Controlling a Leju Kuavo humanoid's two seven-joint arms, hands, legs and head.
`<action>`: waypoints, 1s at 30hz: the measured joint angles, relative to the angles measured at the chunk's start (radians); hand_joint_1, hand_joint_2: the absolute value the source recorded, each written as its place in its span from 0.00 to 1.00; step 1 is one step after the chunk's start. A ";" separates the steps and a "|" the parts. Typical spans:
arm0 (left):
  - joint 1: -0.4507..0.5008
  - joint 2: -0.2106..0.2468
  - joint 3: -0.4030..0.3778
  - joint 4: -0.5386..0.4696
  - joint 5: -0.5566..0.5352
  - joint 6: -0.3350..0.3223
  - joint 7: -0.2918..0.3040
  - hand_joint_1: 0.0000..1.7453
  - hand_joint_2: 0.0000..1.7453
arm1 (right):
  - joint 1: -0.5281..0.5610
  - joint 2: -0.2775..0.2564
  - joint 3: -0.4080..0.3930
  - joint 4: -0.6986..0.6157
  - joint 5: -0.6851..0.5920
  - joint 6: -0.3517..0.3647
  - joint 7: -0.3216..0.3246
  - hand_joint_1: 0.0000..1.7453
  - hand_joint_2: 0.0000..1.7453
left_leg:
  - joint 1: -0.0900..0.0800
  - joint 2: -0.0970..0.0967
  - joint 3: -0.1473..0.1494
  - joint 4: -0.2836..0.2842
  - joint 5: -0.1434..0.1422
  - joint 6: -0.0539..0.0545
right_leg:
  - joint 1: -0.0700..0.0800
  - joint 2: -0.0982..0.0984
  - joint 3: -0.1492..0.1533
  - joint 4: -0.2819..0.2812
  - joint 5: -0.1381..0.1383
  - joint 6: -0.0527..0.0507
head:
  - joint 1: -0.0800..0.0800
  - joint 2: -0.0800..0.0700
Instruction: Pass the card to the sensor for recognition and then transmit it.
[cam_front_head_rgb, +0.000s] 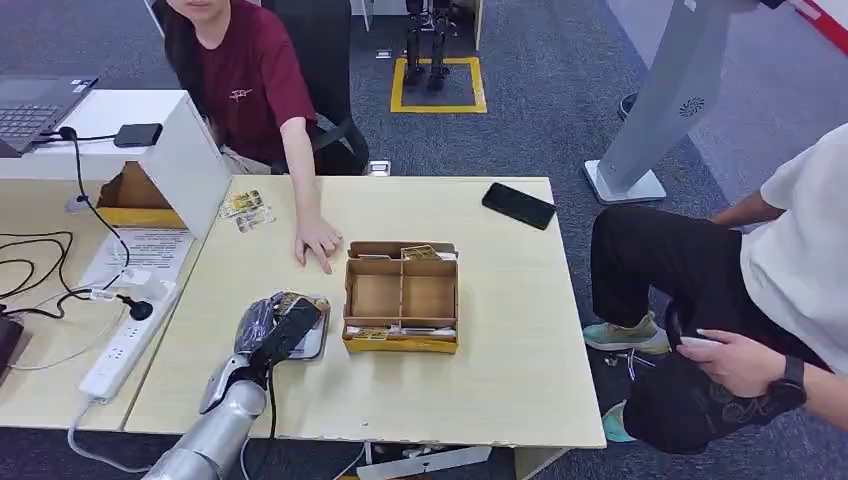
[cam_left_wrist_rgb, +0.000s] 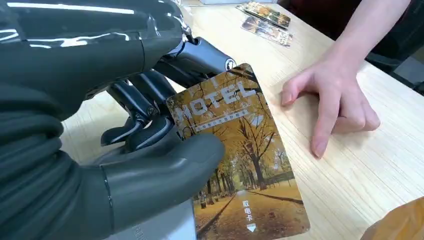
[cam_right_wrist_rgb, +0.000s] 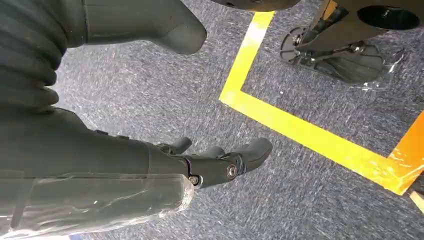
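Observation:
My left hand (cam_front_head_rgb: 272, 332) pinches a hotel card (cam_left_wrist_rgb: 240, 165) printed with autumn trees between its thumb and fingers (cam_left_wrist_rgb: 145, 112). The card (cam_front_head_rgb: 290, 301) lies flat just above a small white-grey sensor pad (cam_front_head_rgb: 314, 346) on the table's left half. An edge of the sensor (cam_left_wrist_rgb: 155, 229) peeks out under the thumb. My right hand (cam_right_wrist_rgb: 210, 162) hangs over blue carpet, fingers apart and holding nothing.
A person's hand (cam_front_head_rgb: 318, 243) rests on the table just beyond the card. A divided cardboard box (cam_front_head_rgb: 400, 295) stands to the sensor's right. Loose cards (cam_front_head_rgb: 245, 210), a black phone (cam_front_head_rgb: 518, 205) and a power strip (cam_front_head_rgb: 125, 345) lie around. Another person sits at the right.

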 joint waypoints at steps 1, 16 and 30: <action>0.000 0.000 0.000 0.001 0.000 0.000 0.000 1.00 1.00 | 0.000 0.000 0.000 0.000 0.000 0.000 0.000 0.00 1.00 | 0.000 0.000 0.000 0.000 0.000 0.000 | 0.000 0.000 0.000 0.000 0.000 0.000 | 0.000 0.000; -0.016 -0.004 0.000 0.022 -0.084 0.029 0.050 1.00 1.00 | -0.004 0.002 -0.015 -0.001 0.015 0.000 -0.001 0.00 1.00 | -0.001 -0.003 0.007 -0.001 -0.003 0.000 | -0.002 -0.002 0.008 0.000 -0.004 0.001 | 0.000 0.000; -0.034 -0.004 0.000 0.037 -0.127 0.041 0.085 1.00 1.00 | -0.012 0.005 -0.026 -0.007 0.025 0.000 -0.001 0.00 1.00 | -0.001 -0.003 0.012 -0.002 -0.005 0.000 | -0.002 -0.002 0.012 0.000 -0.007 -0.001 | 0.000 0.000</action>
